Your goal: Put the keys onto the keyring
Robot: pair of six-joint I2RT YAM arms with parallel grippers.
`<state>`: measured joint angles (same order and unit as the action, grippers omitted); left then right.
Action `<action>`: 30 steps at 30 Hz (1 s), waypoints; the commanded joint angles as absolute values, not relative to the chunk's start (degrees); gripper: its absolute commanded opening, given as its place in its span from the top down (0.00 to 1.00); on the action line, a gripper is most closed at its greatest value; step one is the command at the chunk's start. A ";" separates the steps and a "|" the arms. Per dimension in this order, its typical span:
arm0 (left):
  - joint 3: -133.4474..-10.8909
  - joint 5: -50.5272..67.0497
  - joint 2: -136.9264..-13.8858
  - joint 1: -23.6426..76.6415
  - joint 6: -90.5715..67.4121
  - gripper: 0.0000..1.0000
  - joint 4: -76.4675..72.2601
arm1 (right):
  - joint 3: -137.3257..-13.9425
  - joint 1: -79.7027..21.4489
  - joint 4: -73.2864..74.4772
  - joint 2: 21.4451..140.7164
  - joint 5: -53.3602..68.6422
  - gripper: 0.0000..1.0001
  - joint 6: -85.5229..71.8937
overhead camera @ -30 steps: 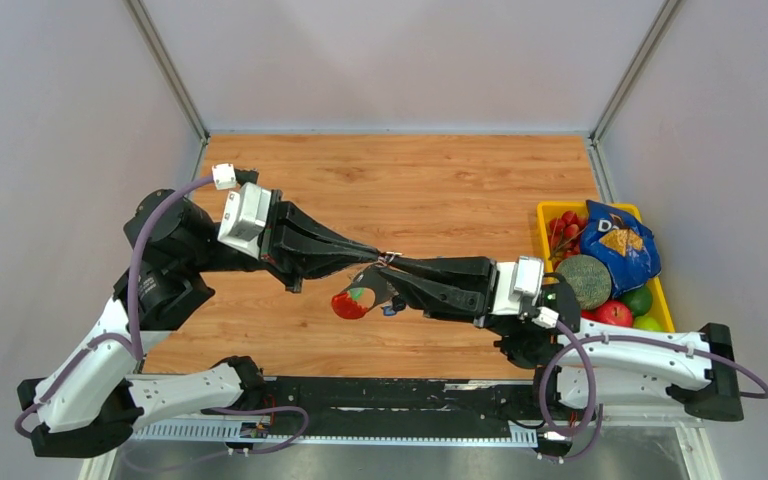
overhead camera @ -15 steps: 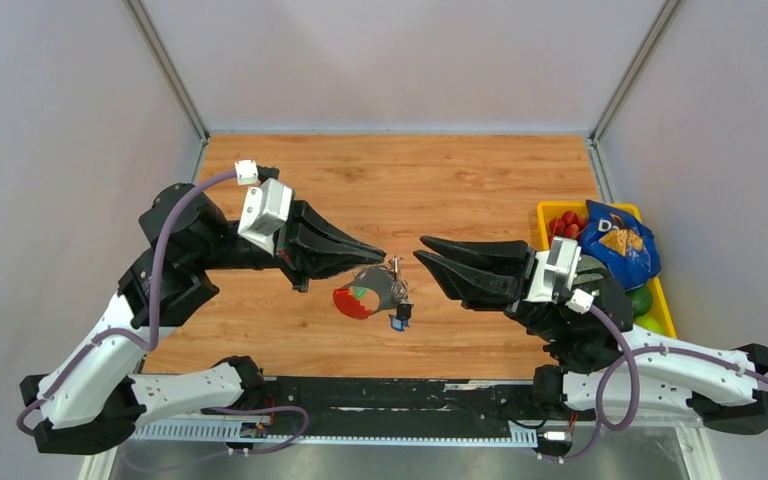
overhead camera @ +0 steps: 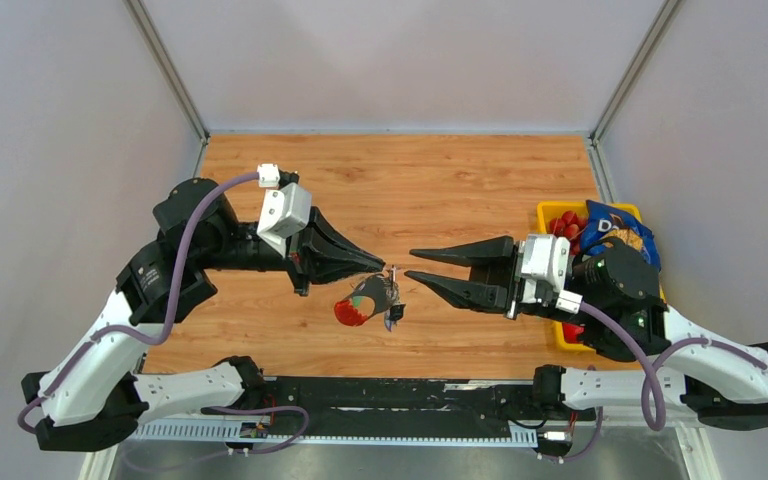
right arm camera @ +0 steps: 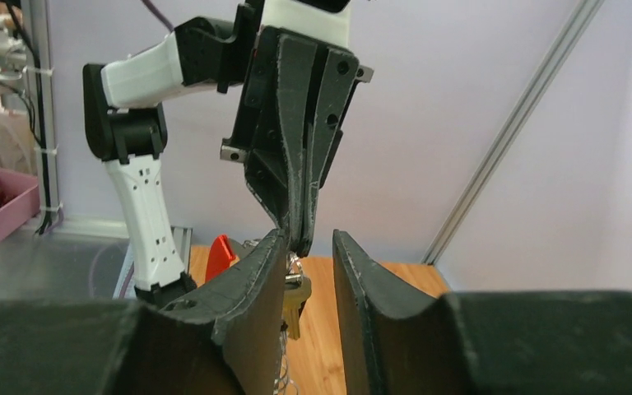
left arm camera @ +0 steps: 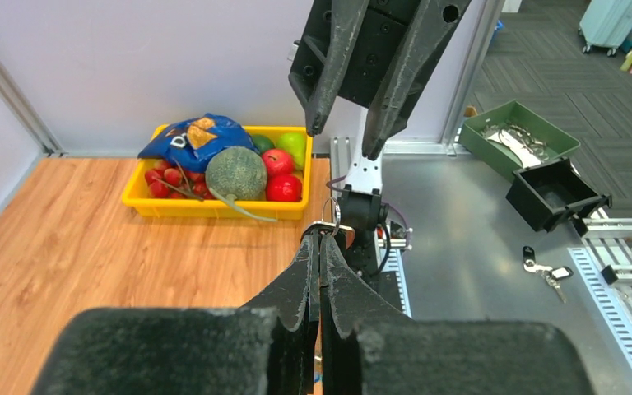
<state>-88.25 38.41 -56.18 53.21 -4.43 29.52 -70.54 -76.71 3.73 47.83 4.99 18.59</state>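
Note:
My left gripper (overhead camera: 385, 268) is shut on the keyring (overhead camera: 393, 271), pinching the thin metal ring (left arm camera: 334, 216) at its fingertips above the wooden table. Below it hang a red oval tag (overhead camera: 348, 310), a grey strap and a small blue piece (overhead camera: 393, 314). In the right wrist view a brass-coloured key (right arm camera: 295, 303) dangles under the ring, just behind my right gripper's left finger. My right gripper (overhead camera: 410, 264) stands open a short way to the right, pointing at the bunch with nothing between its fingers; the left gripper's tip (right arm camera: 299, 230) hangs right before it.
A yellow bin (overhead camera: 545, 214) with a melon, apples, cherries and a blue snack bag sits at the table's right edge, partly under the right arm. Off the table, the left wrist view shows a green tray (left arm camera: 517, 123) and a black box (left arm camera: 555, 193).
The right gripper let go of the bunch, drew back to the right and opened. The left gripper kept its hold and sank slightly; the bunch swings beneath it.

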 commanded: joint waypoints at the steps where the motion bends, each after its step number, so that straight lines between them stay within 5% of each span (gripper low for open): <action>1: -90.73 38.13 -54.99 53.36 -2.79 1.00 29.52 | -75.62 -76.94 14.53 49.37 8.26 0.67 20.97; 12: -90.14 38.67 -53.98 53.43 -2.51 1.00 30.01 | -78.52 -76.93 17.48 53.48 8.37 0.69 21.41; 18: -90.00 38.48 -53.68 53.43 -2.40 1.00 30.05 | -78.66 -76.90 17.50 54.06 8.11 1.00 21.69; 23: -89.81 37.98 -53.45 53.39 -2.33 1.00 29.74 | -77.33 -76.98 17.07 52.74 7.57 1.00 21.20; 27: -89.30 37.50 -53.15 53.41 -2.87 1.00 28.45 | -75.77 -76.91 16.11 51.59 7.68 0.78 20.55; 30: -88.96 37.50 -53.00 53.37 -3.40 1.00 27.43 | -74.84 -76.93 14.75 51.46 7.63 0.76 20.00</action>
<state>-88.25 37.98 -54.28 53.23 -3.29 32.10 -75.64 -76.71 17.23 52.86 8.01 20.88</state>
